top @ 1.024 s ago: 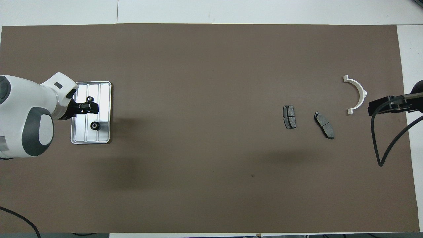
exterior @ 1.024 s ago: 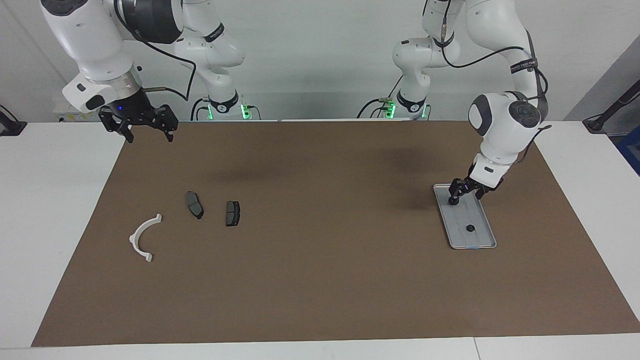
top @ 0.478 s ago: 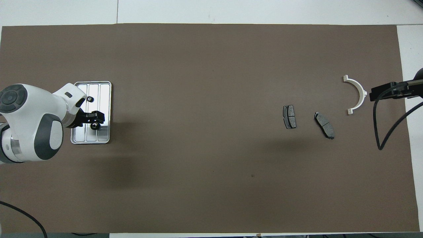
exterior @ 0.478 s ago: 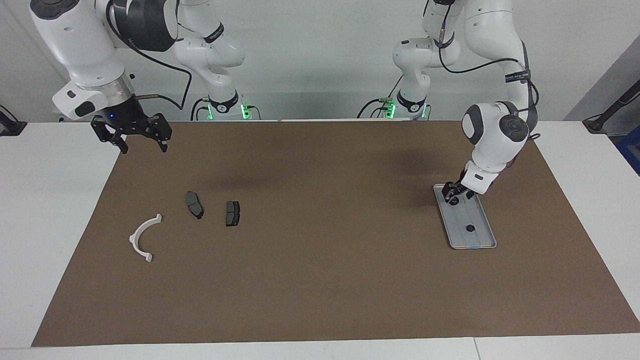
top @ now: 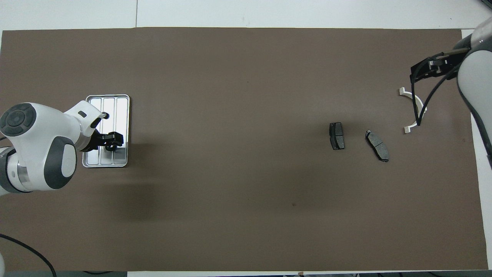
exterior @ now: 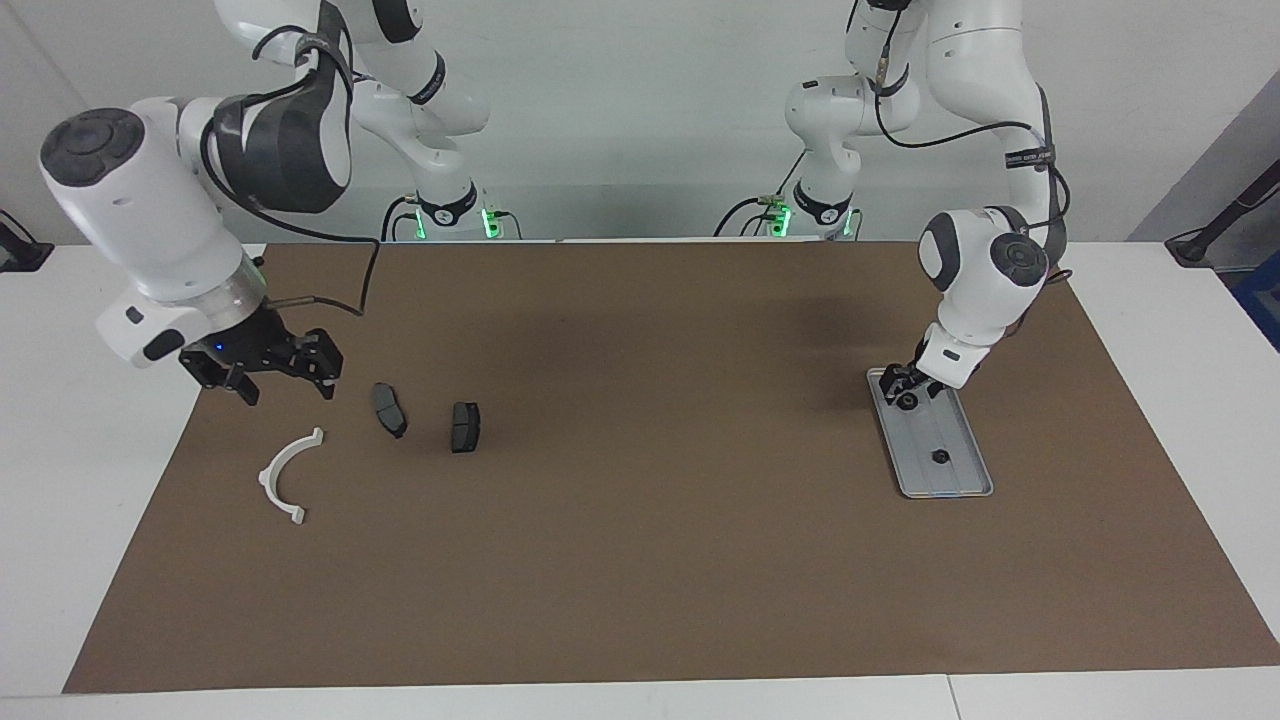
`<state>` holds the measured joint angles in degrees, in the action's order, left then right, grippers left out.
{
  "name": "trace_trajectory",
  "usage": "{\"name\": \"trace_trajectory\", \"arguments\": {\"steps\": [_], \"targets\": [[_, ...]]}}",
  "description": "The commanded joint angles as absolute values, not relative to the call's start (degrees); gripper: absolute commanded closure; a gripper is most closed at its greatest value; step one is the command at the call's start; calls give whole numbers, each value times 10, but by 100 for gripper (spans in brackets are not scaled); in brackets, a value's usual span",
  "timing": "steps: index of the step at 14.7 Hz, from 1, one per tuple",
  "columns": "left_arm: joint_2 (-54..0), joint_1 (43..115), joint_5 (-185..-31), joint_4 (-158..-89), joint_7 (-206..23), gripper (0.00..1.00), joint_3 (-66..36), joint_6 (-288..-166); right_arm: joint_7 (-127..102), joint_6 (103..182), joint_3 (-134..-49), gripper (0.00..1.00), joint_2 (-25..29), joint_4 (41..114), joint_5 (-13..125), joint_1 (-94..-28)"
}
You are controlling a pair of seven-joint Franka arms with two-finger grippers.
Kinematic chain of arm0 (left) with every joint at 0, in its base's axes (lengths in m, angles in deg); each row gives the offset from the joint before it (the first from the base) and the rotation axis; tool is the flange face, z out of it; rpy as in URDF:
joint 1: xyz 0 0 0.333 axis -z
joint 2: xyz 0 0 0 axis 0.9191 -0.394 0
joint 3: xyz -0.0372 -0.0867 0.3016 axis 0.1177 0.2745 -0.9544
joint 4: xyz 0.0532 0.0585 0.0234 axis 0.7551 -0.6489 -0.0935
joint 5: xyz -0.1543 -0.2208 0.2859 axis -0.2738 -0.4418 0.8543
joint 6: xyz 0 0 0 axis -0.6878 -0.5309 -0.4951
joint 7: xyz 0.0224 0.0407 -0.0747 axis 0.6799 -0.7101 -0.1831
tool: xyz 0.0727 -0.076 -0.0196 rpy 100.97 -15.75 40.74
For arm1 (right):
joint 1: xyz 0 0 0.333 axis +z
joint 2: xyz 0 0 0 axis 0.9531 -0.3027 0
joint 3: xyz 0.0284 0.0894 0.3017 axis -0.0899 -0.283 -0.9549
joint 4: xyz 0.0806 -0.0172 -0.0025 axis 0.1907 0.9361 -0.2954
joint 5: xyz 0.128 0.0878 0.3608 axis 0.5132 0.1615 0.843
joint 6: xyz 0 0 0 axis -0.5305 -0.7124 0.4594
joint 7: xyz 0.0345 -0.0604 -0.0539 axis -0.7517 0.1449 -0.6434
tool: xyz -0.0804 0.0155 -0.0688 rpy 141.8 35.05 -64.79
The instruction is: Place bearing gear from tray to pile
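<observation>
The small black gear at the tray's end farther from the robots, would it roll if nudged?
The gear seems to lie flat, so probably not. On the smooth metal tray it would likely slide instead. Being small, it may slip from a loose grip.

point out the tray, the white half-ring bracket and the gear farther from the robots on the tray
tray [exterior: 962, 478]: facing view, bare floor near its end farther from the robots.
white half-ring bracket [exterior: 272, 472]: facing view, middle of the arc.
gear [exterior: 940, 457]: facing view, centre of the small dark part lying on the tray.
</observation>
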<state>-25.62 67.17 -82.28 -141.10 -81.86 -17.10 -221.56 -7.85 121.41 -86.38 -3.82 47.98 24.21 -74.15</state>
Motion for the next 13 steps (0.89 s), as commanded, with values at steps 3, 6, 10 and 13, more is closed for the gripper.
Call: {"name": "trace_trajectory", "arguments": {"steps": [3,6,10,13], "targets": [[-263,670,-824,-1422,-823,31,-173,-2239,42,1209,-876,8,-55,444,241,-653],[-263,670,-824,-1422,-821,36,-173,-2239,100,1201,-877,8,-50,443,242,-607],[-264,670,-824,-1422,-821,46,-174,-2240,170,1207,-878,9,-46,446,243,-553],[-265,664,-824,-1422,-821,77,-174,-2239,198,1206,-878,9,-30,462,242,-517]]}}
